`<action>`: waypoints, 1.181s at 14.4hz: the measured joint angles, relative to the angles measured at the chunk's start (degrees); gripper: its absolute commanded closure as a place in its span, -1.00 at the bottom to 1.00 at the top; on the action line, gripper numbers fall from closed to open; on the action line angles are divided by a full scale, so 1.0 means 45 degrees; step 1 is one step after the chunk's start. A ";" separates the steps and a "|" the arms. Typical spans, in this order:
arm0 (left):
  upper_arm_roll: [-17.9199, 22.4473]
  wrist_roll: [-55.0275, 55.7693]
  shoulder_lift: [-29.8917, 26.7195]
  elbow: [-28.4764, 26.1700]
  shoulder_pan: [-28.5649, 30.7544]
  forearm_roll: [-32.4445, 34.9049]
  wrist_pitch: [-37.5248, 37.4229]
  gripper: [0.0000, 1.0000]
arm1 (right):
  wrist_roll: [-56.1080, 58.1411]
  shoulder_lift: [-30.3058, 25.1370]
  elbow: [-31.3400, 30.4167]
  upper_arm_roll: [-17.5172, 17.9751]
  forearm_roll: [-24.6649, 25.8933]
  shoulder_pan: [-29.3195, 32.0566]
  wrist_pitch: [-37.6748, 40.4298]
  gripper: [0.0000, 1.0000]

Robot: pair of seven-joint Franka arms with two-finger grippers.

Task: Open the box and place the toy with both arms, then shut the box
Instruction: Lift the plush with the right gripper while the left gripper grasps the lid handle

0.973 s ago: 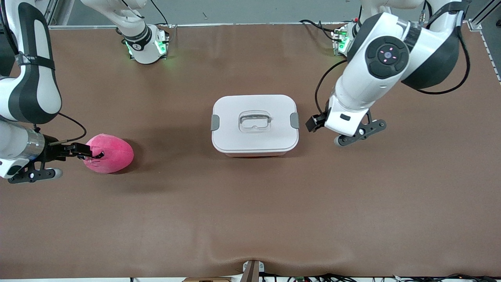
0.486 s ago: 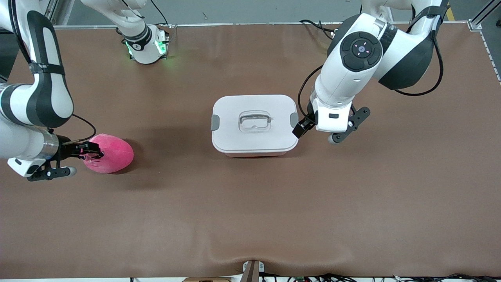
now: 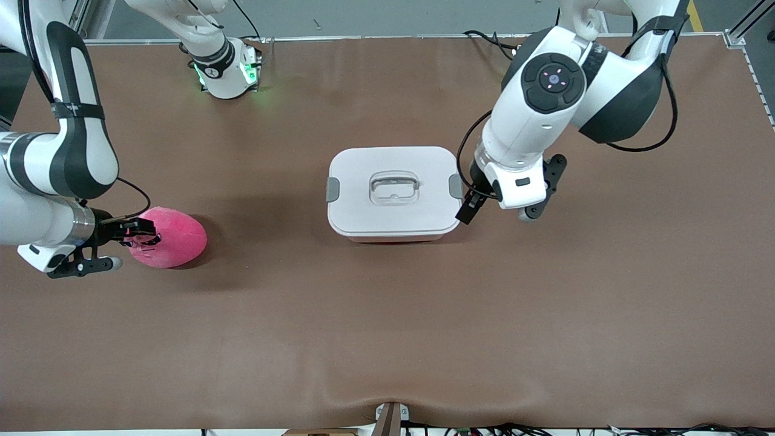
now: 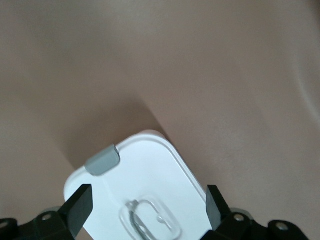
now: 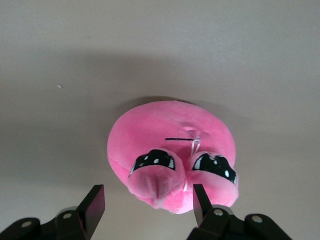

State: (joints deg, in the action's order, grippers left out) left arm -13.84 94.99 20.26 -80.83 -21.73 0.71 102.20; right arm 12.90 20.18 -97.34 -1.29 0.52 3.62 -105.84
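Observation:
The box [image 3: 393,191] stands shut in the middle of the table, with a white lid, grey side clips [image 3: 455,185] and a clear recessed handle [image 3: 394,186]. My left gripper [image 3: 469,209] is open, high above the box's end toward the left arm, over that clip. In the left wrist view the lid [image 4: 150,170] with that same clip [image 4: 103,160] shows between the spread fingers of the left gripper [image 4: 147,206]. The hot-pink toy [image 3: 172,237] lies toward the right arm's end. My right gripper [image 3: 140,233] is open. The toy lies below the spread fingers of the right gripper [image 5: 148,204].
The brown table mat [image 3: 387,333] is bare around the box and the toy. The arms' bases with green lights [image 3: 227,69] stand along the edge farthest from the front camera. A small bracket [image 3: 390,418] sits at the nearest edge.
My left arm has turned and moved slightly further in over the box's end by the clip. My right gripper has crept slightly closer to the toy.

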 measured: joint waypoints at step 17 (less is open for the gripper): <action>0.0004 0.9313 0.1487 -0.0736 -0.3336 0.0742 0.1597 -1.00 | 0.0001 0.0317 -0.0005 0.0010 0.0098 -0.0003 -0.0244 1.00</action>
State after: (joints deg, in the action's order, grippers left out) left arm -13.82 136.90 26.95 -84.14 -36.74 4.05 109.39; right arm 12.91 21.60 -97.36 -1.24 0.96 3.60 -106.94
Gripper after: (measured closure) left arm 0.000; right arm 0.978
